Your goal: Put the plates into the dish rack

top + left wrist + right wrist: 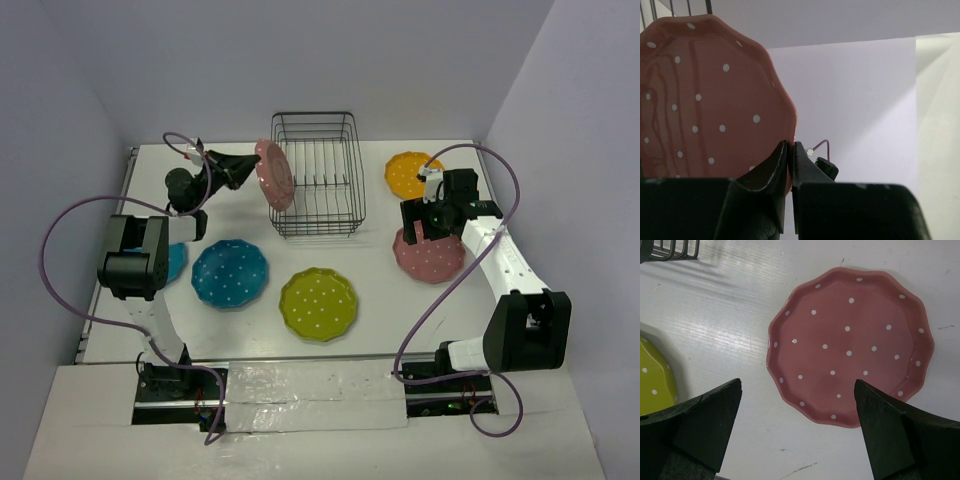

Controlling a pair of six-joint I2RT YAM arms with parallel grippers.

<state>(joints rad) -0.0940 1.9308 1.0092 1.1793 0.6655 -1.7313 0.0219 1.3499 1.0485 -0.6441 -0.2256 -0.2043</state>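
Pinching the rim of a glossy scalloped pink plate [273, 174], left gripper [250, 168] holds it upright just ahead, at the left end of the black wire dish rack [318, 190]; right gripper [797, 384] gapes, second pink plate [850, 345] flat beneath.

Left arm [135, 262] reaches far forward; left gripper [250, 168] level, fingers [777, 160] pinched on pink plate [274, 174] rim. Right arm [500, 262] bent; right gripper [422, 225] points down, fingers [710, 415] spread wide.
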